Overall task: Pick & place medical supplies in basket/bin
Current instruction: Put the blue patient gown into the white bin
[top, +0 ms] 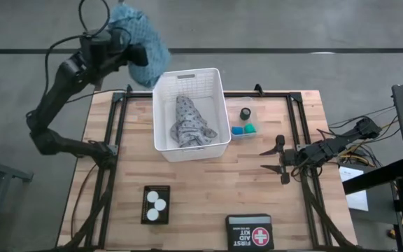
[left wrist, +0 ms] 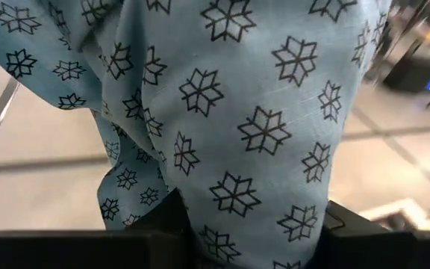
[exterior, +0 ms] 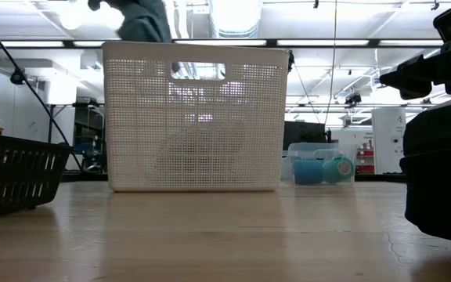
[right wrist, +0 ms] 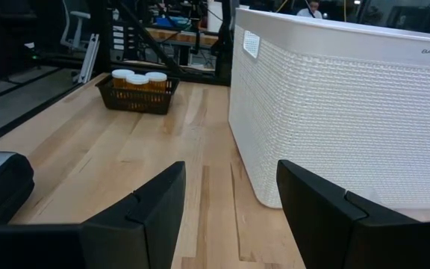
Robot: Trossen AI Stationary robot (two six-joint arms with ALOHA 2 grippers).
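Fingers of the left gripper are pinched on a soft star-patterned blue cloth, held beyond the slotted white basket's far-left corner. Right gripper fingers are spread, empty, over the wooden counter.

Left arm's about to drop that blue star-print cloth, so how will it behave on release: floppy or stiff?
Likely floppy: the cloth hangs in folds from the left gripper. Probably light, so it may drape over the white basket's rim rather than fall straight in. The grey cloth inside already lies crumpled.
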